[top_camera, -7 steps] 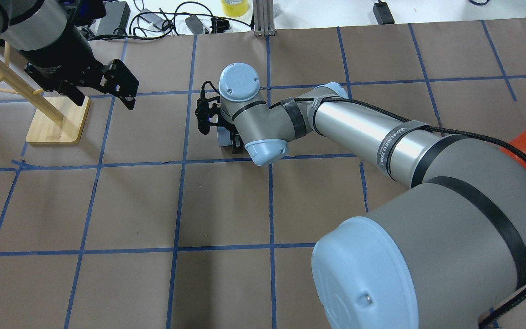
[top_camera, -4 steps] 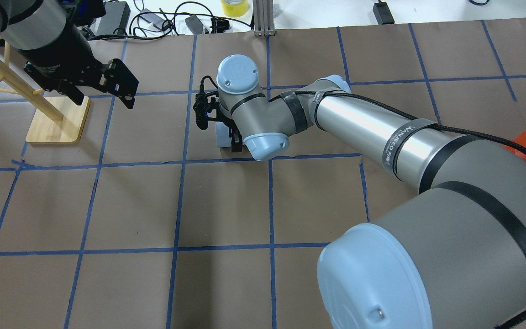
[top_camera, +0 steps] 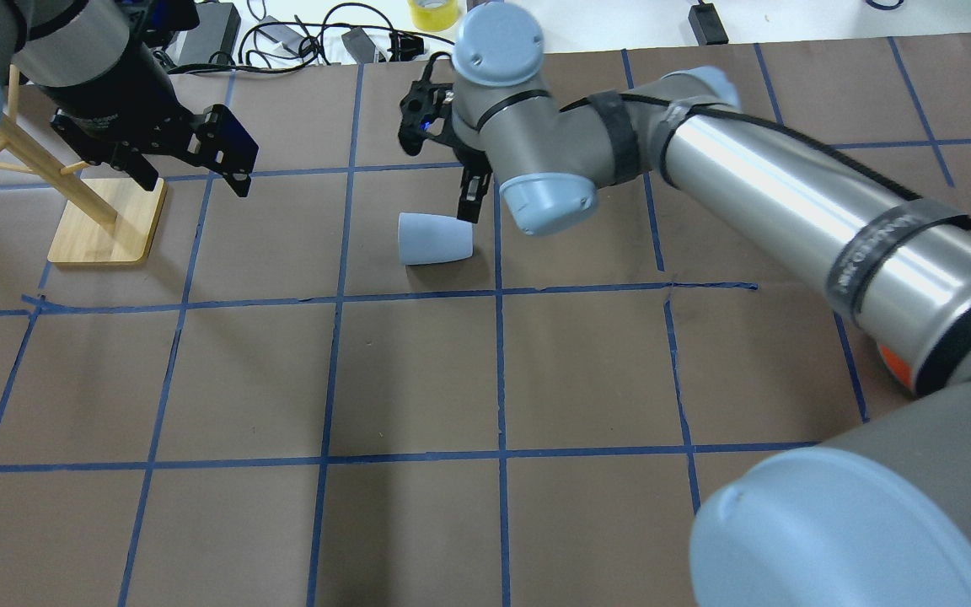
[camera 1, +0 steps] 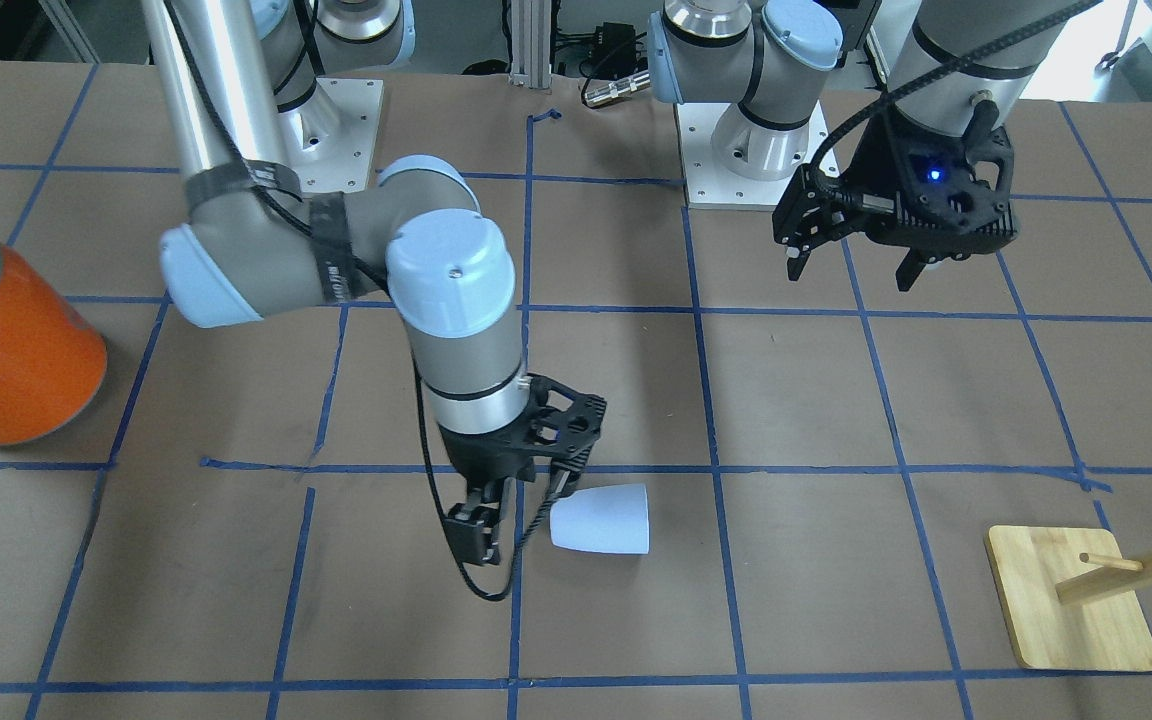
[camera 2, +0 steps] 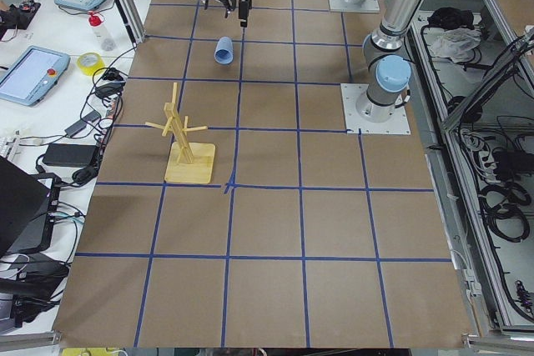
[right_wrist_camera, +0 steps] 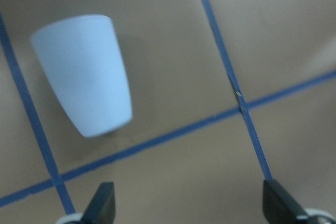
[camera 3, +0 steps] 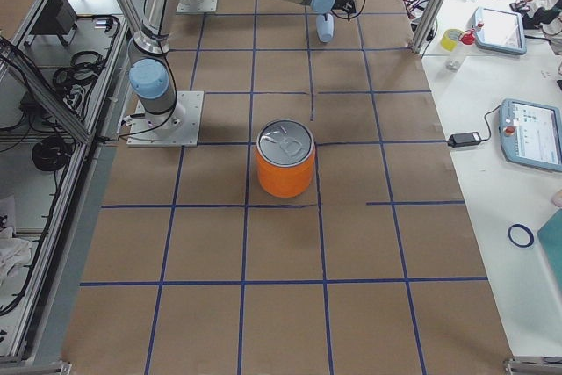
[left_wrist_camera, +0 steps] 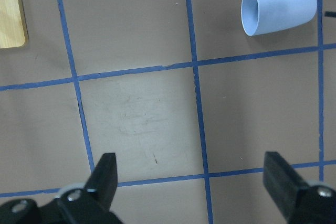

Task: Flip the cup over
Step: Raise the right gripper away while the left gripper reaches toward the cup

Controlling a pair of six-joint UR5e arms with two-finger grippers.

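Observation:
The pale blue-white cup (top_camera: 435,239) lies on its side on the brown paper, mouth toward my left side. It also shows in the front view (camera 1: 601,519), the left wrist view (left_wrist_camera: 278,10) and the right wrist view (right_wrist_camera: 86,72). My right gripper (top_camera: 462,187) hangs open and empty above the table just beside the cup's narrow end, not touching it; in the front view (camera 1: 511,515) its fingers point down. My left gripper (top_camera: 192,179) is open and empty, held high over the table's left part, well away from the cup.
A large orange cylinder with a silver top (camera 1: 6,360) stands on my right side. A wooden peg rack on a flat base (top_camera: 106,223) stands at far left under my left arm. Cables and a yellow tape roll (top_camera: 432,13) lie beyond the far edge.
My right gripper has risen from low over the cup and moved back toward the far edge. The cup, before mostly hidden under the wrist, now lies uncovered. The left arm has barely moved.

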